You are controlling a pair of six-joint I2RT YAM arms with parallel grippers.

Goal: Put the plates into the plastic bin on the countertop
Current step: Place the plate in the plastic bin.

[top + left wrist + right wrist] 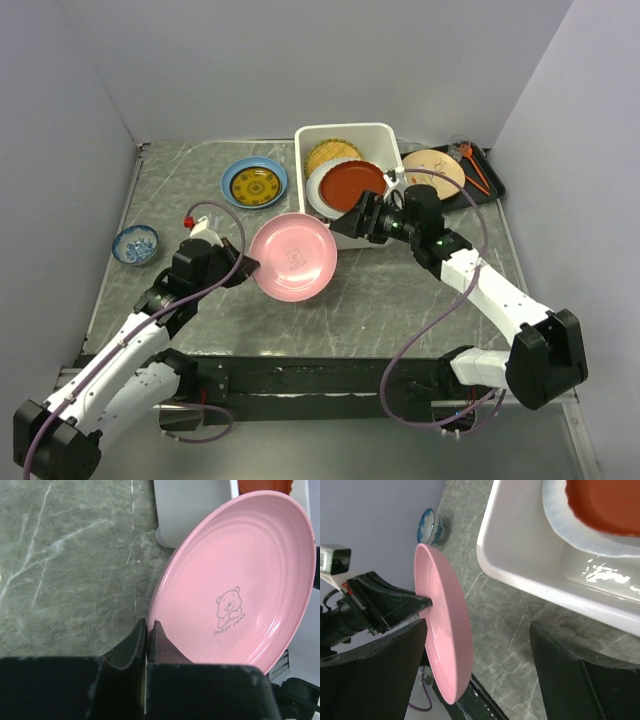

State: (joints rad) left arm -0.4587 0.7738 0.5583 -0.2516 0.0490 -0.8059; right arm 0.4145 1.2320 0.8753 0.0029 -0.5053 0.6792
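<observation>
While the glossy round pink plate (pixel 292 256) hangs tilted above the grey-green marble-look countertop (pixel 400 300), just short of the near wall of the white rectangular plastic bin (pixel 385 132), the left gripper (pixel 148 627) pinches its near-left rim, jaws narrowed onto the edge. The bin lies beyond and to the right of that grip; the left arm reaches forward, low and extended. The right gripper (pixel 348 222), nearer the bin, stands wide and empty beside its near wall, facing the plate's far rim.

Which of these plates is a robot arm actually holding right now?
The pink plate, pinched at its rim by the left gripper. The red plate lies in the bin; the blue plate sits flat on the countertop.
</observation>
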